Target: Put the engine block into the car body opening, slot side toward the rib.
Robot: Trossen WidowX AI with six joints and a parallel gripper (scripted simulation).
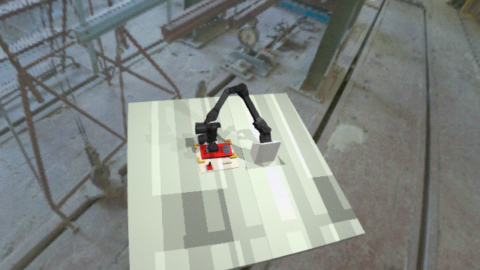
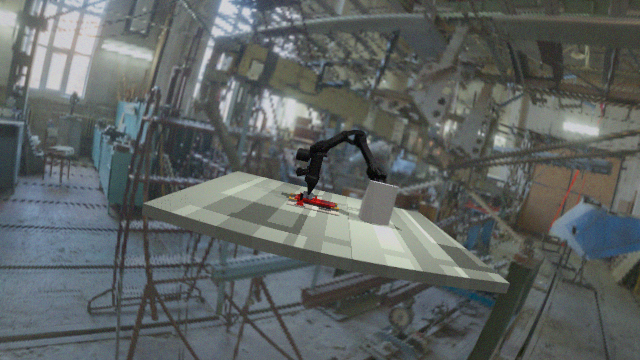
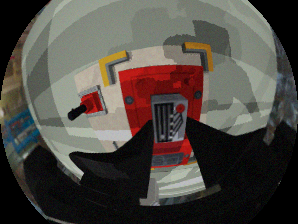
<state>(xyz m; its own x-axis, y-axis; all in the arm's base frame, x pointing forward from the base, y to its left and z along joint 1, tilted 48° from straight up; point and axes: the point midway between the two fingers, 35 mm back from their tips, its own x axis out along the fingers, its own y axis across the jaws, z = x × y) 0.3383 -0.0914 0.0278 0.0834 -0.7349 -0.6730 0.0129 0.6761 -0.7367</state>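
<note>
The red car body lies flat on a beige board. My gripper points down over the car body and is shut on the engine block, a grey block with dark slots and a red round spot on top. In the wrist view the block stands over the middle of the car body, between the two black fingers. The block hides the opening and the rib. How deep it sits cannot be told. The top and exterior views show it too small or hidden.
Yellow corner brackets stand around the car body. A red part with a black handle is on the board beside it. A pale upright panel stands at the arm's base.
</note>
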